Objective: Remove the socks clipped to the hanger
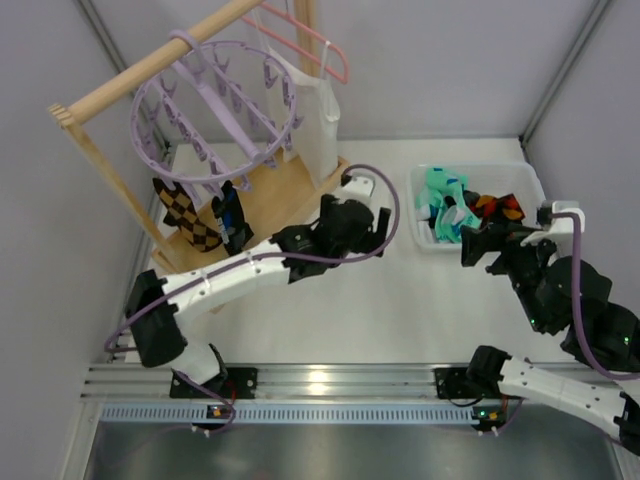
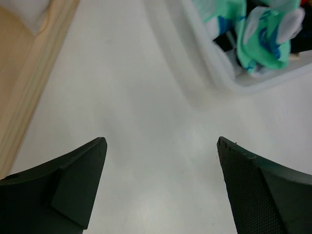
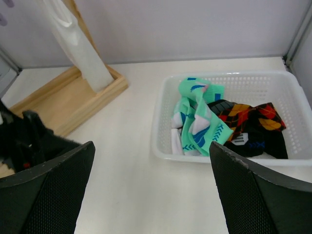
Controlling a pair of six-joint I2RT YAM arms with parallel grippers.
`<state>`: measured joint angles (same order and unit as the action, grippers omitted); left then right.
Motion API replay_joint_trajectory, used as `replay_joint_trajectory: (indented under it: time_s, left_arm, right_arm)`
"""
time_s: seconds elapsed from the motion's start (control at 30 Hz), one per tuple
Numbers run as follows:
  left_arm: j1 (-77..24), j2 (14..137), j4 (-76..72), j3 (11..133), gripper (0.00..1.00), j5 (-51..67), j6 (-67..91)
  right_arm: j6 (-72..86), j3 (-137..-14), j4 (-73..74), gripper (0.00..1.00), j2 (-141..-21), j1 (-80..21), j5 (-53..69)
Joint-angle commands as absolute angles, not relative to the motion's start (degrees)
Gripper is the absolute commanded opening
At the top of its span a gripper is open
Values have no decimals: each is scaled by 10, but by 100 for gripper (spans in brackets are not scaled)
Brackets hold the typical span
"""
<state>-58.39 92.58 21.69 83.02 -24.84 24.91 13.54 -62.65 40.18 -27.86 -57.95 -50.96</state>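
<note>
– Lavender plastic, the hanger (image 1: 136, 128): what does it carry?

– Two socks, clipped at the ring's near edge under the wooden rail (image 1: 150, 65). One is a brown checked sock (image 1: 187, 215) and the other, just beside it, a black sock (image 1: 232, 217) with blue on it. Both hang straight down, long axis upright, toes towards the wooden base (image 1: 275, 195).

– And from the tools?

– The left gripper (image 1: 378, 222) points away from them, towards the basket (image 1: 470, 168). The clipped pair lies behind its wrist and off to its left, higher than the fingers. The right gripper (image 1: 478, 245) hovers at the basket's near rim, with the whole left arm between it and the hanger. I judge the left arm the nearer one, and it would have to swing back and rise.

– Jaws?

– Both spread wide with nothing between them. The left wrist view shows only bare table (image 2: 146, 97) between the left gripper's (image 2: 161, 146) tips. The right wrist view shows the right gripper (image 3: 151, 146) just as wide.

– Other socks?

– Mint-green socks (image 3: 197, 122) and black and orange socks (image 3: 248, 122) lie heaped in the basket, ahead of the right fingers.

– Surface, room?

– Smooth white tabletop between the wooden base and the basket. It is tighter at the hanger: empty clips dangle round the ring, a white cloth (image 1: 320, 120) hangs just beyond, and the rail's upright stands close to the checked sock.
</note>
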Motion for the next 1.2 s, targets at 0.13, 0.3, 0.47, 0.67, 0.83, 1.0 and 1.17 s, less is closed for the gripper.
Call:
replay_joint_trajectory:
  time_s: [0.13,0.3,0.47,0.67,0.83,1.0,1.17]
  left_arm:
    - [-607,666,370,612,99,-432,388]
    - [-607,583,440,566,99,-361,360]
    - [-607,518,545,578,99,-279,350]
    - [-607,397,555,620,98,-222,336]
    - [-607,359,568,666,98,-281,320]
    - [-606,364,568,706,99,-444,343]
    - [-606,388,565,738,98,-565,356]
  right_arm:
    - [133,-608,280,99,-366,-574,-418]
    - [149,-573,217,99,-405,-544,-335]
    - [144,-503,39,100,-510,-486,-128]
    - [146,-488,-181,99,-670,-498,-4]
    - [169,-478,-338,99,-791,-501,-3]
    - [140,-524,-441,100,-913,-561,4]
    - [131,-612,-483,97,-1034,-627,-37]
